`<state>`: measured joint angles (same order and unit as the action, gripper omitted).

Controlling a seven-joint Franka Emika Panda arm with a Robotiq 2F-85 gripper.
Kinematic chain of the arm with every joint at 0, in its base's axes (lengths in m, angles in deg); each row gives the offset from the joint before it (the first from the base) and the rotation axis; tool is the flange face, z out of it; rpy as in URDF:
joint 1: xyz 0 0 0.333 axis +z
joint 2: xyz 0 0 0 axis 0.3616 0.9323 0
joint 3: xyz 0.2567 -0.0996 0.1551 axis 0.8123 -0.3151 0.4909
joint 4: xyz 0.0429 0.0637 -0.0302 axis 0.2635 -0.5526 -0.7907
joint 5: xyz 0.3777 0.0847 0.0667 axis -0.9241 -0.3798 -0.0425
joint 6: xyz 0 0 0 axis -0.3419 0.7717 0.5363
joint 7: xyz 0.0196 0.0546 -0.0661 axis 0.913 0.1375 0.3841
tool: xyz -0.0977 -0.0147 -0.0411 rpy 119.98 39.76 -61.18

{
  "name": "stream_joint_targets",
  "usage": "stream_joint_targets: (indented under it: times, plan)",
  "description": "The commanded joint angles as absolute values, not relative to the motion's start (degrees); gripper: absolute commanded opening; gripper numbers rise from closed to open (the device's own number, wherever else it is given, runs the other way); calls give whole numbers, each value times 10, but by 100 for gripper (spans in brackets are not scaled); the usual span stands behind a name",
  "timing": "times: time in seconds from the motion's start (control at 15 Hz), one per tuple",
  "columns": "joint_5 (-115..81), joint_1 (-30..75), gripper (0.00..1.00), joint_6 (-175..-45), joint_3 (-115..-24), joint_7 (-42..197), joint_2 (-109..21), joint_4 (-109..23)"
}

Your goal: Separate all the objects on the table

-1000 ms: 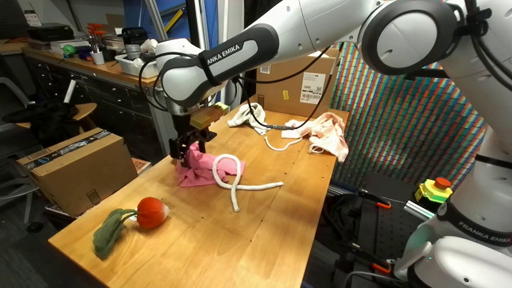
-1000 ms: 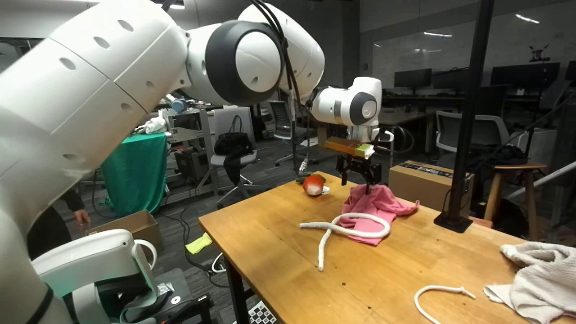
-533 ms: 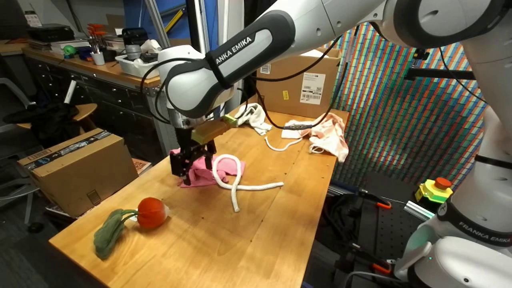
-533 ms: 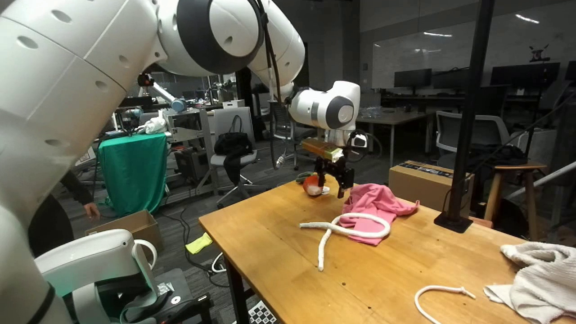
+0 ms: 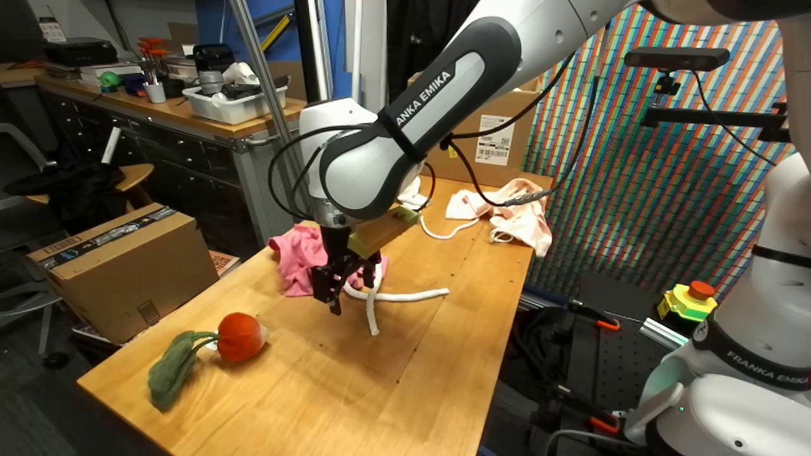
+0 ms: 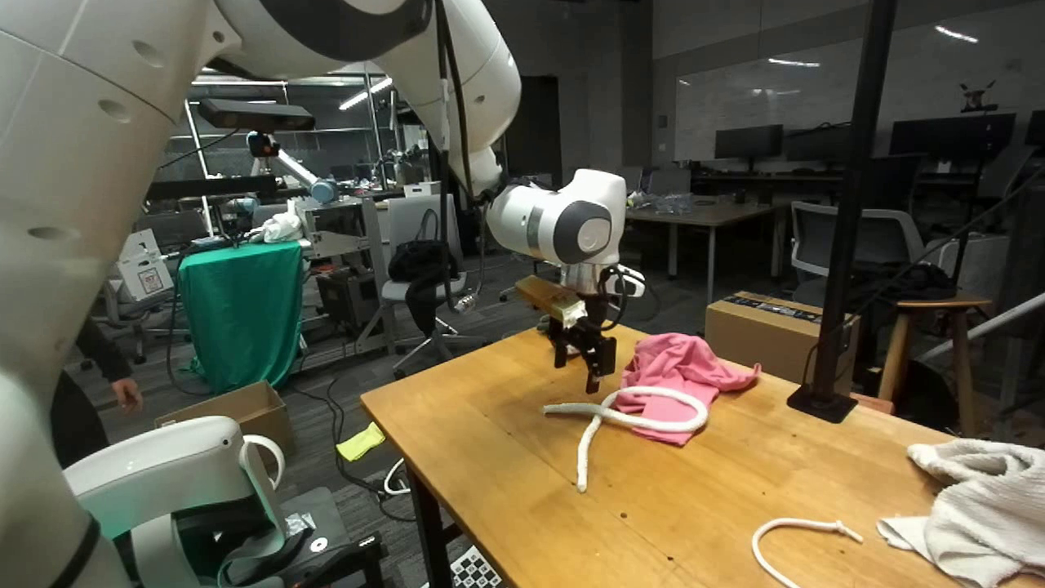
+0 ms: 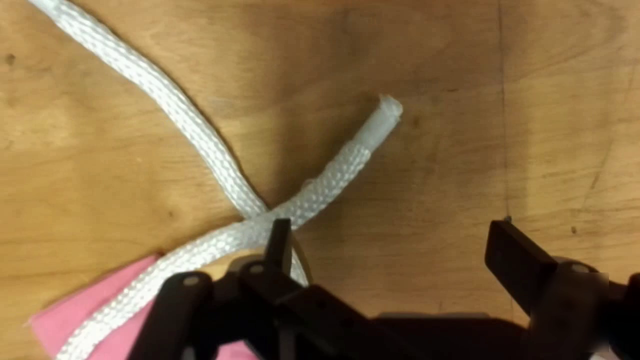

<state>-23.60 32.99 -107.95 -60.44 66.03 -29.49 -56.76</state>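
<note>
A second ago my gripper (image 7: 390,232) was down at the pink cloth (image 5: 296,258); now it has come away and hangs over the tabletop (image 5: 355,408) by the crossing of the white rope (image 7: 250,230). My jaws stand wide apart, holding nothing. Cloth and rope have stayed put, the rope's loop lying across the cloth in an exterior view, so that pair is not yet separated.

With the gripper as clock centre, the wrist view puts one rope end at twelve, the other tail running off toward ten, and a corner of the pink cloth between eight and nine. One finger (image 7: 278,245) covers part of the rope; whether it touches, I can't tell from here.

In an exterior view, the red ball (image 5: 239,337) with its green leafy stem (image 5: 172,370) sits well apart at eight; the thin white cord (image 5: 447,236) lies at two, the peach cloth (image 5: 523,212) beyond it. The beige cloth (image 6: 980,514) is between three and four in an exterior view.

I judge the rope comes next: drawn off by its end at twelve, though its loop might drag the cloth along.
</note>
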Motion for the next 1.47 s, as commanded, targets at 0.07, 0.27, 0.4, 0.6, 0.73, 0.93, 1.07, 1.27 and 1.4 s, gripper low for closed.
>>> stream_joint_targets:
  times: [0.07, 0.27, 0.4, 0.6, 0.73, 0.93, 1.07, 1.27, 1.4]
  plan:
    - [-240, 331, 100, -1139, -608, 646, -370, -689]
    - [-242, 332, 100, -1161, -605, 638, -384, -729]
    - [-242, 334, 100, -1179, -603, 634, -386, -748]
    - [-241, 335, 100, -1203, -600, 633, -388, -766]
    - [-238, 339, 100, -1219, -602, 627, -388, -772]
    - [-227, 347, 100, -1237, -609, 611, -389, -776]
    - [-219, 349, 100, -1239, -615, 606, -386, -769]
    - [-201, 354, 100, -1235, -627, 595, -380, -755]
    - [-190, 354, 100, -1230, -634, 590, -373, -742]
